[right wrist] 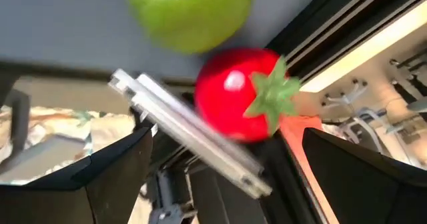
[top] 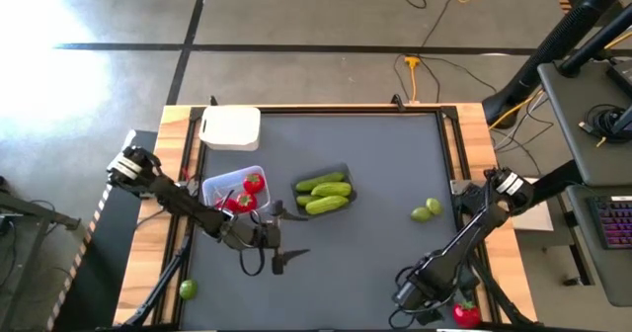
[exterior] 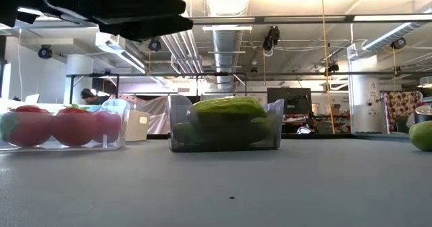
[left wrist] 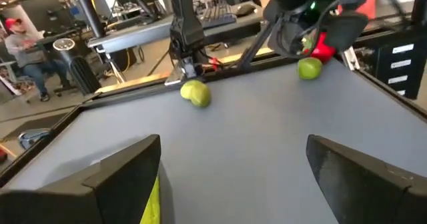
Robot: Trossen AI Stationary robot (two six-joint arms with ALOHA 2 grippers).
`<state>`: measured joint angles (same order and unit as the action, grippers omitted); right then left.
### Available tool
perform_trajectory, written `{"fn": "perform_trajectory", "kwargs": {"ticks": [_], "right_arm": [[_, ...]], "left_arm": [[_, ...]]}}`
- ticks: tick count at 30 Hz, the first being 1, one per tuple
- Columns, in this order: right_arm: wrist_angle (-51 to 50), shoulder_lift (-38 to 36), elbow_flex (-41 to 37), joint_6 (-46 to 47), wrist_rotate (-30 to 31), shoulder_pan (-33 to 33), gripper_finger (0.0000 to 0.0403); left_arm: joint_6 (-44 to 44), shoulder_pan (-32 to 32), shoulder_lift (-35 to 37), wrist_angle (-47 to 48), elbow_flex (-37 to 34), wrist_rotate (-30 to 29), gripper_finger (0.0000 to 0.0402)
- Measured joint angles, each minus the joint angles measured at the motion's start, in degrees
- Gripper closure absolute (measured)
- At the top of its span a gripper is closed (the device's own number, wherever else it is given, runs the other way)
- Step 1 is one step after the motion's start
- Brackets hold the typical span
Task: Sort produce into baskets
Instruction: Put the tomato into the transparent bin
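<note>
Three baskets stand at the table's left and middle. The white one [top: 229, 126] is at the far left. The clear one [top: 223, 187] holds red fruits [exterior: 50, 126]. The dark one [top: 340, 172] holds cucumbers [exterior: 228, 108]. Two limes [top: 427, 210] lie on the mat to the right. My left gripper [top: 284, 247] hovers open just near of the clear basket. My right gripper [top: 423, 300] is open at the near right corner. It faces a red fruit [right wrist: 240, 94] and a lime [right wrist: 190, 14], touching neither.
A lone lime [top: 188, 290] lies on the mat's edge at the near left. The red fruit [top: 466, 314] lies at the mat's edge by the black rail [right wrist: 347, 24]. A person [left wrist: 23, 44] sits beyond the table. Open grey mat [top: 346, 263] lies between the arms.
</note>
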<state>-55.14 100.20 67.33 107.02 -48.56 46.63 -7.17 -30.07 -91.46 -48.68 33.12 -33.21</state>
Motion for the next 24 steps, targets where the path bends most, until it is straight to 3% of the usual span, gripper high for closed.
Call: {"fn": "perform_trajectory", "kwargs": {"ticks": [8,12,20,24], "right_arm": [[10.82,0.07,-7.79,5.73,-6.73,2.59,0.0023],[16.96,0.07,-9.93,9.05,-7.04,3.33,0.0023],[19.09,2.02,-11.35,10.01,-8.70,4.08,0.0024],[20.14,3.56,-11.47,7.95,-9.97,4.00,0.0043]], "left_arm": [[3.36,-0.52,-1.25,0.26,-0.29,1.31,0.0045],[5.29,-1.05,-1.31,0.35,-0.59,1.31,0.0045],[7.42,-2.30,-1.31,0.40,-0.81,1.26,0.0045],[7.60,-2.57,-1.31,0.41,-0.93,1.20,0.0045]]}}
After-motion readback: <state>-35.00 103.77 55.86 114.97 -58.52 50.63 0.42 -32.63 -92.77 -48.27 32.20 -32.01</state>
